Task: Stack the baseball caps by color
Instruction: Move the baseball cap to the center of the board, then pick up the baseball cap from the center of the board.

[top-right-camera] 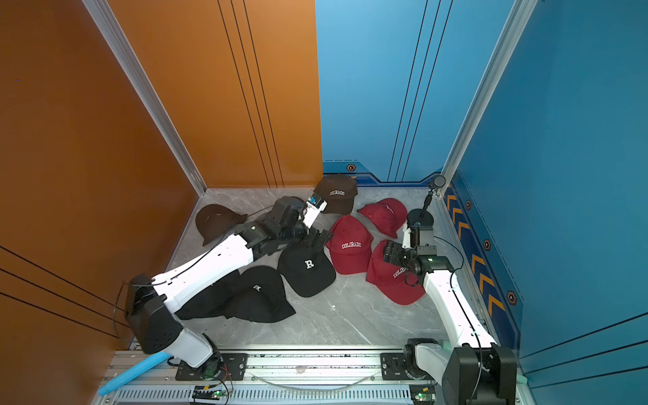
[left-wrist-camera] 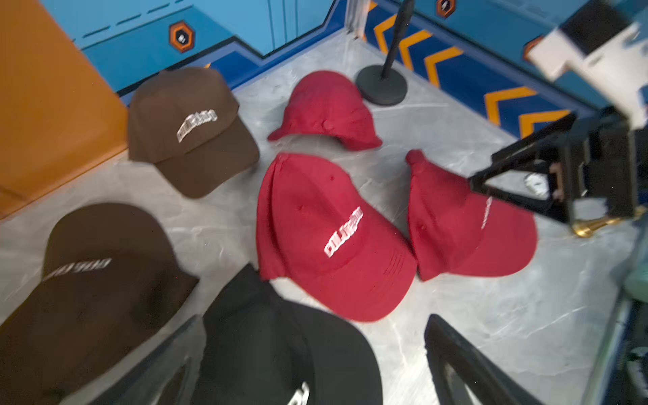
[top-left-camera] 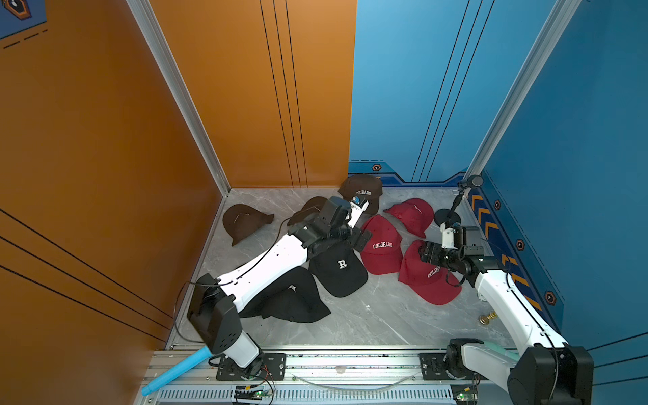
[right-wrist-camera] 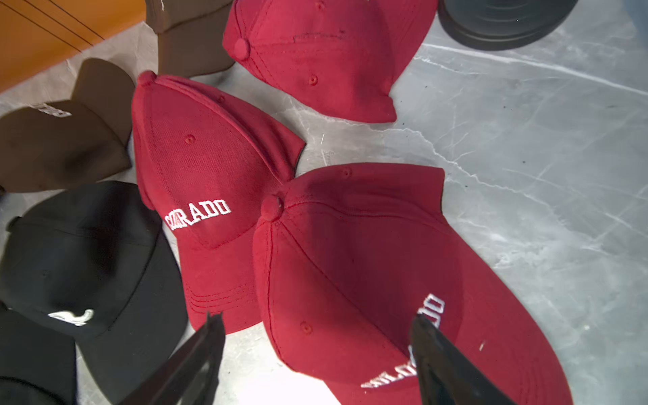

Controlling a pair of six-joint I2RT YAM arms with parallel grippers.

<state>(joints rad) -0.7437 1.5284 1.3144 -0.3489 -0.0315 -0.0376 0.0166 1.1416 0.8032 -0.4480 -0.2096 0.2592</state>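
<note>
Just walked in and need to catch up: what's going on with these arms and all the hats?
Two robot arms are sorting soft fabric baseball caps on a grey marbled table. The left gripper hangs open above a black cap with a white R. The right gripper, jaws apart, straddles the front red COLORADO cap. Neither holds anything. Two other red caps lie beside it unstacked, three brown caps are spread along the back, and more black caps overlap under the left arm.

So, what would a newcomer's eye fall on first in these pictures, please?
Three red caps cluster right of centre on the grey marble table, the right gripper poised over the nearest with fingers apart. Black caps lie under the left arm, and brown caps sit toward the back.
</note>
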